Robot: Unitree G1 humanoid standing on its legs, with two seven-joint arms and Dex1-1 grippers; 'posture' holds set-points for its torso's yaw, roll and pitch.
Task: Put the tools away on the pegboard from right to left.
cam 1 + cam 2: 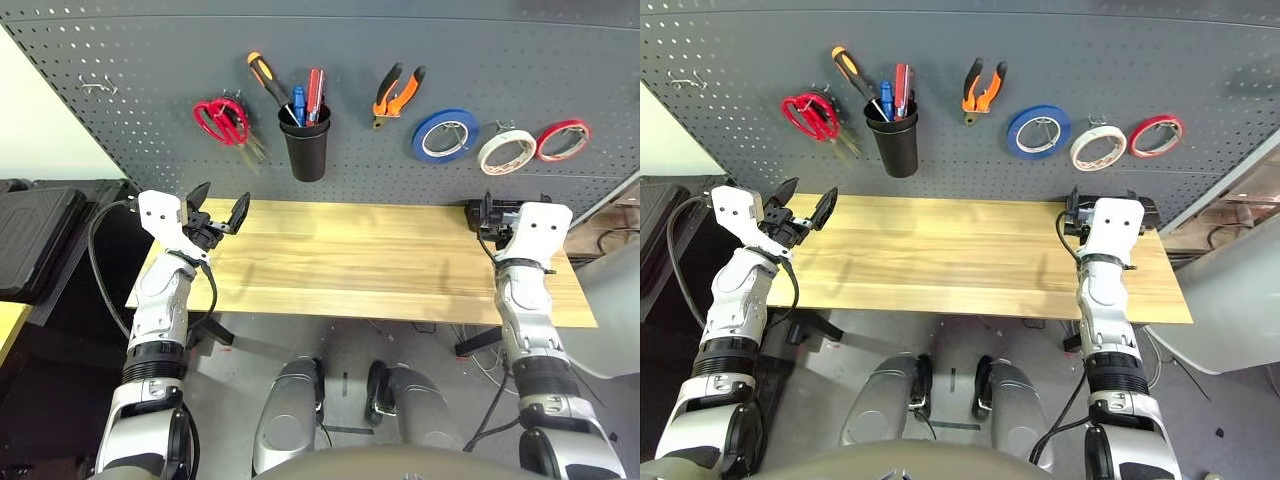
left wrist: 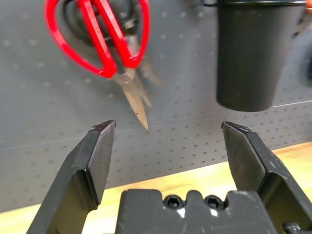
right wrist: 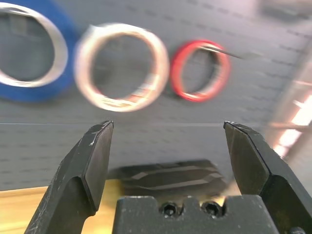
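Note:
On the pegboard (image 1: 150, 60) the tools all hang. The red-handled scissors (image 1: 222, 120) are on a hook at the left. The orange-and-black screwdriver (image 1: 267, 80) stands in the black cup (image 1: 305, 145). The orange-and-black pliers (image 1: 397, 95) hang right of the cup, and the white tape roll (image 1: 507, 151) hangs between a blue and a red roll. My left gripper (image 1: 218, 205) is open and empty at the table's back left corner, below the scissors (image 2: 114, 48). My right gripper (image 3: 168, 141) is open and empty at the back right, facing the white roll (image 3: 122, 66).
The wooden table (image 1: 370, 260) lies bare between my arms. A blue tape roll (image 1: 445, 135) and a red one (image 1: 563, 140) flank the white roll. A small black object (image 3: 170, 178) sits at the table's back right. A black case (image 1: 35, 240) stands left of the table.

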